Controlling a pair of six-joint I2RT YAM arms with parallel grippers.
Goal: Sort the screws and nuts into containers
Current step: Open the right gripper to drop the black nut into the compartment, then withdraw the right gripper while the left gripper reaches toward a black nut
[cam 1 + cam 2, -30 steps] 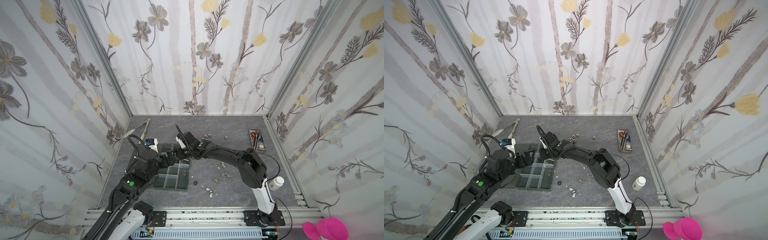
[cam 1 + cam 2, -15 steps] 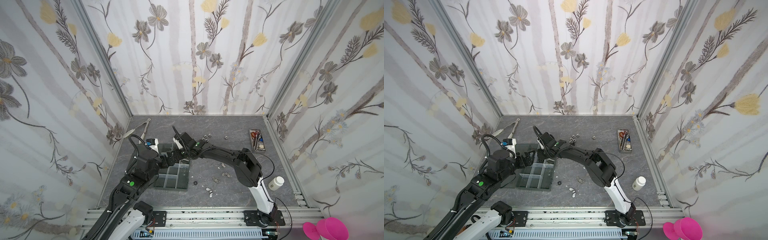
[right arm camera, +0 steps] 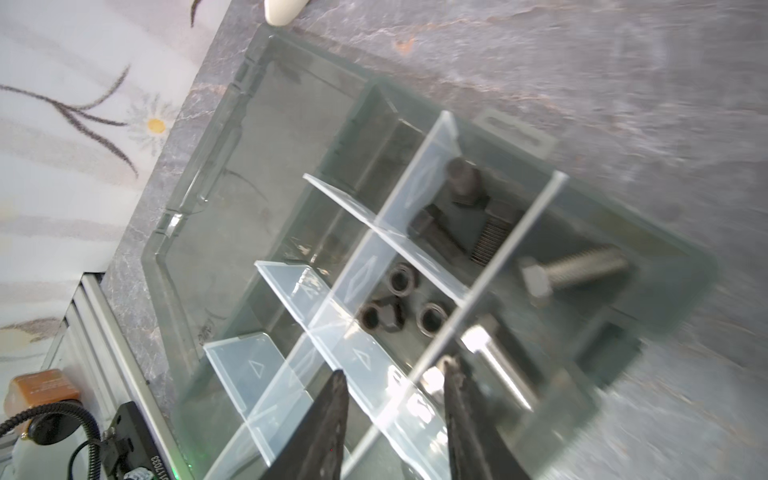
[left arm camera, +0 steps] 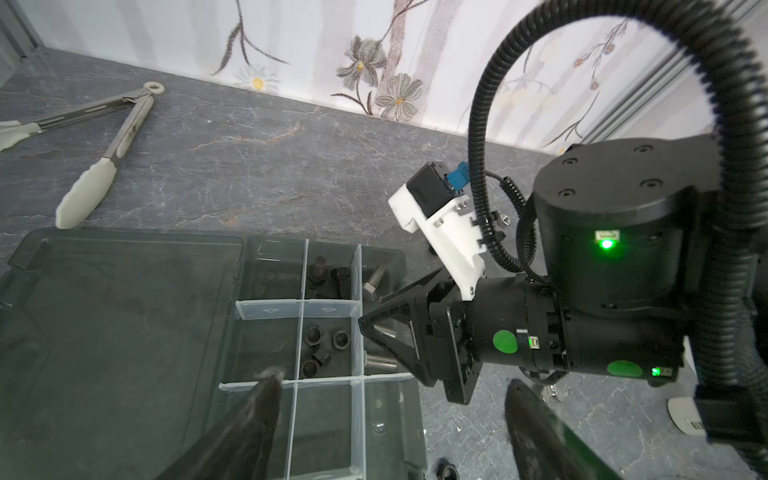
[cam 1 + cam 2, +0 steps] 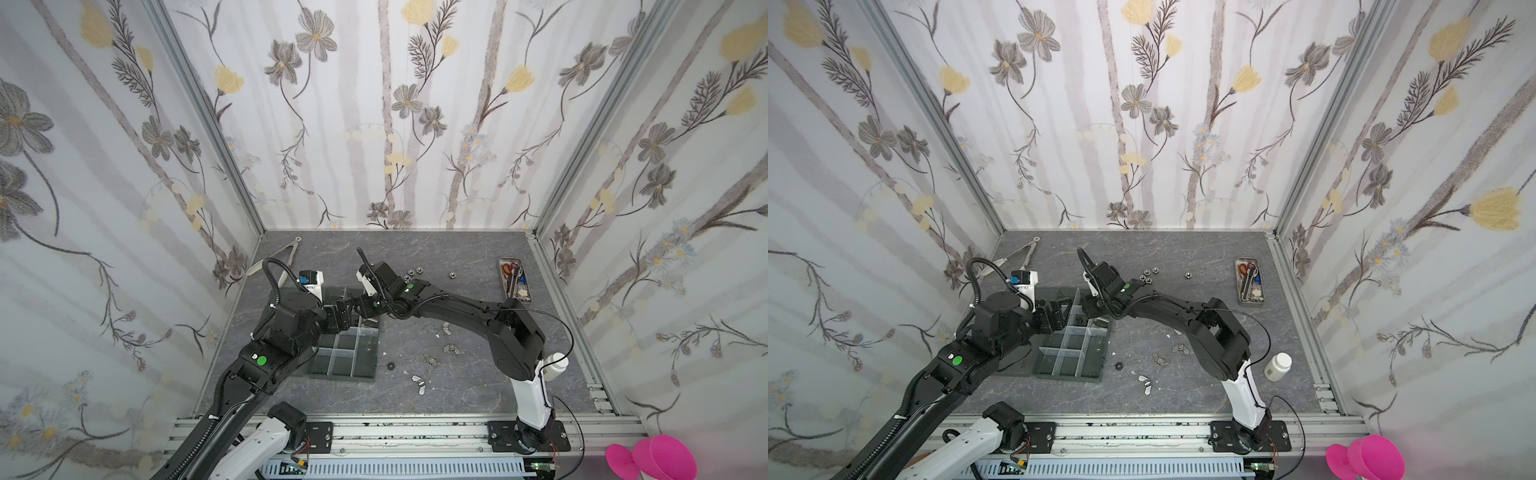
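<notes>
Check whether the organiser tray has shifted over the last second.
No. The organiser tray keeps the same gap from the loose black nut beside it.

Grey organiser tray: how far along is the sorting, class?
Done: black bolts, black hex nuts, silver bolts in separate clear-walled cells. In hand: nothing; right gripper open above grey tray. Left: silver wing nuts, silver hex nuts, one black nut on the table.

I'm holding the left gripper (image 4: 392, 380) with jaws spread wide, facing the right gripper (image 3: 395, 368), whose jaws are parted narrowly.
</notes>
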